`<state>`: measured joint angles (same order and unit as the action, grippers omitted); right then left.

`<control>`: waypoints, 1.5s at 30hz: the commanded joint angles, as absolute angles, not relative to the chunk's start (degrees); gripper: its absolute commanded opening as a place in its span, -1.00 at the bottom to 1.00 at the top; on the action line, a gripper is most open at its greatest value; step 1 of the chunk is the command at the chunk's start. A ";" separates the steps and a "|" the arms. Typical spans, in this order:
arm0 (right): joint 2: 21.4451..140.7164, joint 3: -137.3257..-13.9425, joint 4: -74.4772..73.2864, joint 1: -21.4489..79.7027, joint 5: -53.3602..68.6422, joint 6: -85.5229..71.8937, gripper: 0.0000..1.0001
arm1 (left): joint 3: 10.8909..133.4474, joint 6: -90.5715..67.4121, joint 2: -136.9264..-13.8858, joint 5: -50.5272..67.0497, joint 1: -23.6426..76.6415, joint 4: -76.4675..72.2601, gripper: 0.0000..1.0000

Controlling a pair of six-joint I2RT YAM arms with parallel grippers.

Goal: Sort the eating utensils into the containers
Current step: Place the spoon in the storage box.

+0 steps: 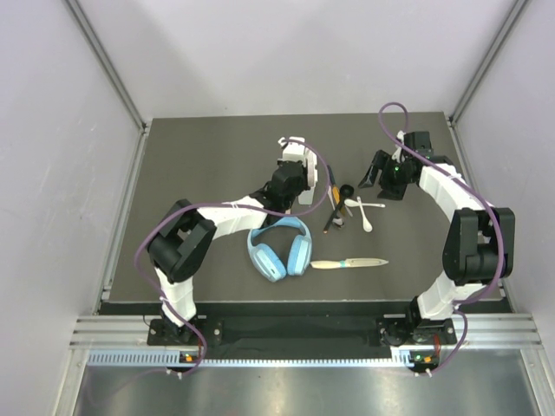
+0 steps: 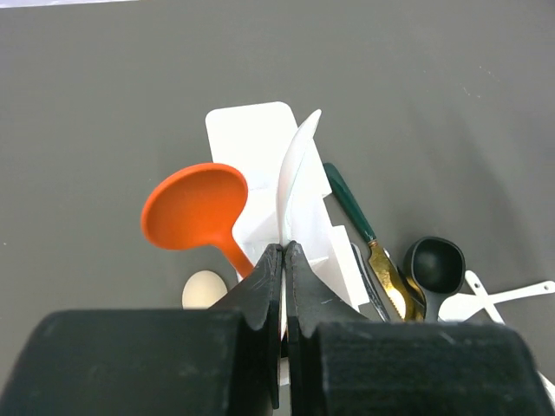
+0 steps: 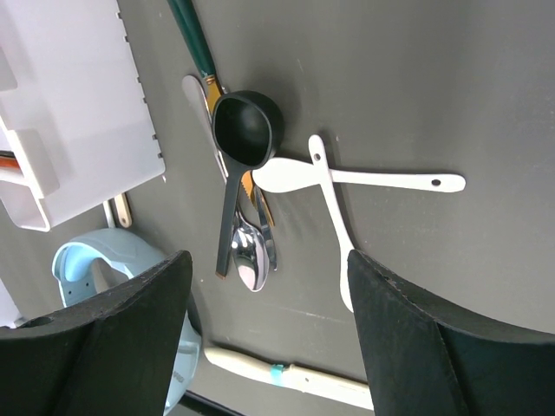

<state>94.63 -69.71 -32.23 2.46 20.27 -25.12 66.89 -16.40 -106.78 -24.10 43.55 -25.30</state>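
My left gripper (image 2: 284, 247) is shut on a white plastic spoon (image 2: 295, 169), held edge-on over the white caddy (image 2: 251, 130). An orange-red spoon (image 2: 195, 206) rests in the caddy. My right gripper (image 3: 267, 260) is open and empty above the loose pile: a black scoop spoon (image 3: 247, 130), two crossed white spoons (image 3: 364, 179), a silver spoon (image 3: 250, 256) and a green-handled knife (image 3: 195, 39). A cream-handled knife (image 3: 295, 377) lies nearer. In the top view the left gripper (image 1: 293, 173) is at the caddy (image 1: 306, 194), and the right gripper (image 1: 375, 178) is right of the pile (image 1: 340, 206).
Light-blue headphones (image 1: 279, 247) lie in front of the caddy, left of the cream knife (image 1: 349, 263). The dark mat (image 1: 191, 173) ends at metal rails on both sides. A small cream oval (image 2: 204, 289) shows beside the left fingers.
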 commanded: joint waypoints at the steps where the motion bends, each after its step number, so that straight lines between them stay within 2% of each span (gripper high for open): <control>1: 93.96 -69.00 -29.18 2.46 20.65 -25.05 0.45 | 66.71 -17.05 -107.23 -24.78 43.77 -27.33 -0.92; 9: 95.10 -69.26 -29.27 2.46 20.57 -25.05 0.45 | 65.04 -17.32 -105.74 -25.40 43.77 -26.46 -0.52; 12: 95.45 -69.35 -29.27 2.46 20.57 -25.14 0.45 | 64.60 -16.88 -104.86 -26.01 43.77 -26.02 -0.43; 29: 95.80 -70.31 -30.94 2.55 19.60 -24.78 0.44 | 67.22 -15.12 -95.90 -29.35 43.51 -21.63 -0.10; 33: 95.89 -70.31 -31.90 2.46 19.51 -24.87 0.44 | 69.69 -15.90 -91.77 -29.53 42.02 -16.28 0.03; 37: 95.71 -70.75 -33.13 2.46 19.25 -25.05 0.44 | 71.28 -20.38 -89.13 -28.65 38.59 -5.85 0.05; 42: 96.41 -72.42 -35.50 2.37 18.37 -25.14 0.45 | 67.42 -23.46 -84.13 -26.99 34.28 1.48 0.08; 45: 97.21 -73.47 -36.21 2.11 18.37 -25.40 0.45 | 65.92 -26.19 -83.06 -28.64 32.79 6.23 0.18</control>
<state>96.42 -69.60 -35.03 2.46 19.11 -25.15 68.03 -22.13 -85.89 -27.92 33.95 -2.44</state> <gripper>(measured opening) 0.725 0.577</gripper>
